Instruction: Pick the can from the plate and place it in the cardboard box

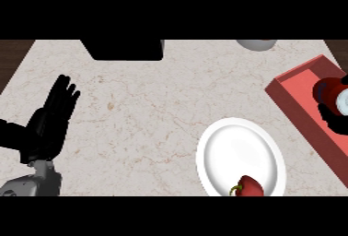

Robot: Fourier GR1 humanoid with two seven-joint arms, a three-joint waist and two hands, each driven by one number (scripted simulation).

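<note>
A white plate [238, 150] lies at the lower right of the counter with a red pepper [249, 187] on its near edge. To its right stands a salmon-red open box [297, 108], cut off by the view's right edge. Over the box's inside is a red can [333, 86] with a pale end. My right hand [331, 119] shows only as black fingers curled round the can, and its forearm is out of view. My left hand [49, 120] rests open at the far left, fingers up.
A black block [129, 49] stands at the counter's far edge, left of centre. A pale round bowl [257, 44] sits at the far edge toward the right. Dark wood shows beyond the counter's far corners.
</note>
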